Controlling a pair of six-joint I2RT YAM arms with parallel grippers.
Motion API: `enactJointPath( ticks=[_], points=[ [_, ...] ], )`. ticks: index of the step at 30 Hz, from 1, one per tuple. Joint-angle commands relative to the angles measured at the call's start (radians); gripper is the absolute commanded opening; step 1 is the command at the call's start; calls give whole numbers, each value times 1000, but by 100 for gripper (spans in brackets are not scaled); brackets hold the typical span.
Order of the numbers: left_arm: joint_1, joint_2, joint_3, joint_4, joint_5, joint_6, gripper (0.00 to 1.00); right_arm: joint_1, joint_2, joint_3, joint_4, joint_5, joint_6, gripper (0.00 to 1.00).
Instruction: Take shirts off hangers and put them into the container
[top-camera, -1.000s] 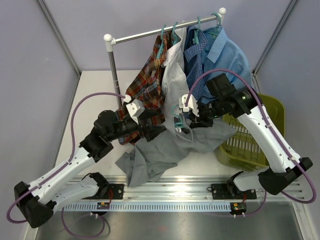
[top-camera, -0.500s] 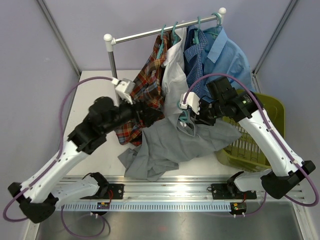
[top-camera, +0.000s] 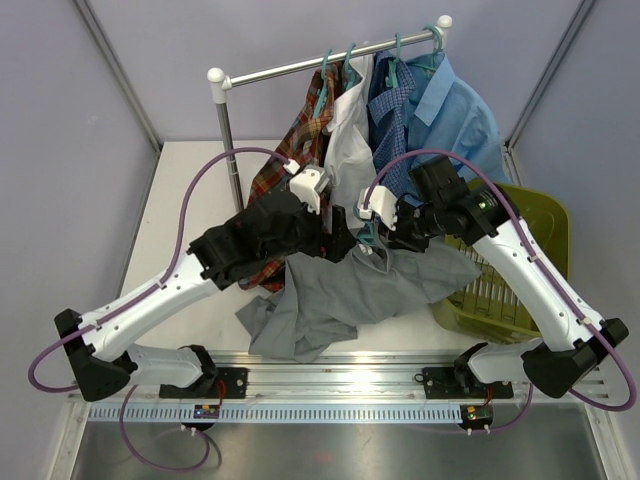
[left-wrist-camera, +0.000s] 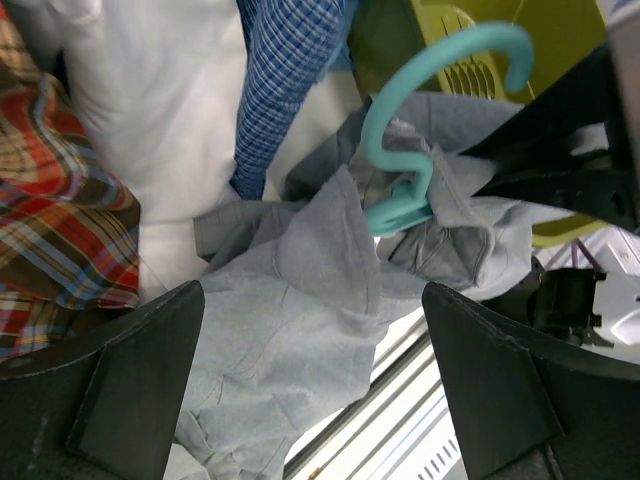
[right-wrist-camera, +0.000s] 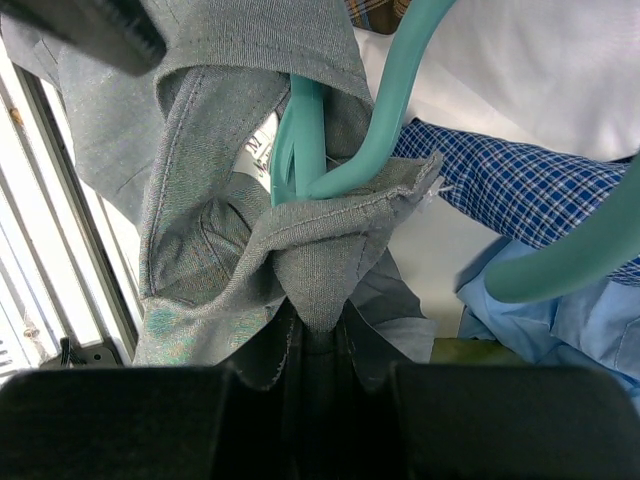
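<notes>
Right wrist view puts the reason for the grip plainly: the right gripper (right-wrist-camera: 318, 332) has its jaws pressed together on a fold of the grey shirt (right-wrist-camera: 200, 210) at the collar. The teal hanger (right-wrist-camera: 303, 135) rises out of the neck opening just beyond the jaw tips. We judge that the pinch holds the collar steady so that the hanger can be drawn out of the cloth by the other arm.

From the left wrist, the left gripper (left-wrist-camera: 312, 330) has its jaws spread wide with nothing between them. The hanger's hook stands ahead of them and towards the right-hand jaw, while grey cloth fills the gap below. We read that wide spread as making ready to close on the hook or neck of the hanger.

The grey shirt's body trails down from the right jaws onto the table (top-camera: 190, 200), so the shirt is off the rail (top-camera: 275, 66) but not in the container (top-camera: 548, 215). The container sits to the outer side of the right jaws, apart from them.

We count five shirts. One is the grey one in the pinch. The other four hang on the rail behind both pairs of jaws: plaid shirt (top-camera: 300, 150), white shirt (top-camera: 345, 130), dark blue check shirt (top-camera: 392, 110) and light blue shirt (top-camera: 460, 110). We count five hangers, with four hooks over the rail and one in the grey collar. We see one container, one rail and two grippers.
</notes>
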Motion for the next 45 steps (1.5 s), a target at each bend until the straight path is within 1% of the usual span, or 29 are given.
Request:
enactJointPath(
  ticks=[1, 5, 8, 11, 13, 17, 18, 19, 20, 21, 22, 27, 29, 32, 34, 35, 37, 38, 40, 41, 42, 43, 44, 45],
  points=[
    [-5, 19, 44, 18, -85, 16, 92, 10, -17, 0, 37, 4, 18, 0],
    [-5, 58, 63, 20, -75, 12, 89, 8, -17, -2, 36, -1, 20, 0],
    [-11, 85, 80, 15, -77, 19, 89, 8, -22, 0, 36, -1, 20, 0],
    [-24, 107, 99, 11, -101, 36, 88, 10, -22, -2, 34, 1, 20, 0],
    [-30, 125, 115, -3, -140, 50, 85, 10, -22, -2, 36, -1, 20, 0],
    [-30, 139, 115, -2, -184, 68, 63, 8, -27, -5, 34, -2, 20, 0],
    [-30, 141, 115, -3, -207, 77, 48, 8, -27, -6, 34, -1, 20, 0],
    [-30, 142, 107, -6, -218, 82, 39, 8, -33, -10, 34, -1, 20, 0],
    [-30, 147, 104, -11, -227, 85, 32, 10, -34, -10, 34, 2, 20, 0],
    [-30, 145, 98, -14, -244, 91, 22, 8, -39, -13, 34, 4, 20, 0],
    [-30, 147, 89, -23, -249, 97, 17, 8, -42, -14, 33, 4, 18, 0],
    [-30, 125, 51, -61, -273, 114, 0, 10, -59, -22, 34, 13, 18, 0],
    [-30, 104, 17, -75, -298, 110, 0, 8, -62, -25, 37, 22, 20, 0],
    [-28, 29, -25, -98, -321, 79, 0, 8, -66, -26, 48, 62, 26, 0],
    [-28, -61, -75, -107, -339, 13, 0, 8, -73, -26, 63, 100, 38, 0],
    [-28, -100, -94, -112, -347, -54, 0, 8, -79, -26, 71, 114, 43, 0],
    [-28, -167, -158, -118, -345, -135, 0, 8, -85, -20, 83, 133, 50, 0],
    [-27, -236, -181, -118, -356, -231, 0, 8, -88, -16, 85, 131, 49, 0],
    [-25, -290, -233, -168, -390, -350, 0, 8, -97, 6, 80, 113, 38, 0],
    [-18, -318, -236, -211, -449, -490, 0, 8, -99, 16, 76, 104, 31, 0],
    [-11, -324, -236, -312, -474, -554, 0, 7, -102, 47, 71, 96, 18, 0],
    [-4, -324, -224, -363, -494, -609, 0, 8, -100, 67, 48, 85, 11, 0],
    [19, -317, -217, -408, -508, -696, 0, 7, -99, 87, 34, 50, 1, 0],
    [32, -315, -213, -472, -519, -729, 0, 7, -100, 127, 28, 36, 0, 0]
  ],
)
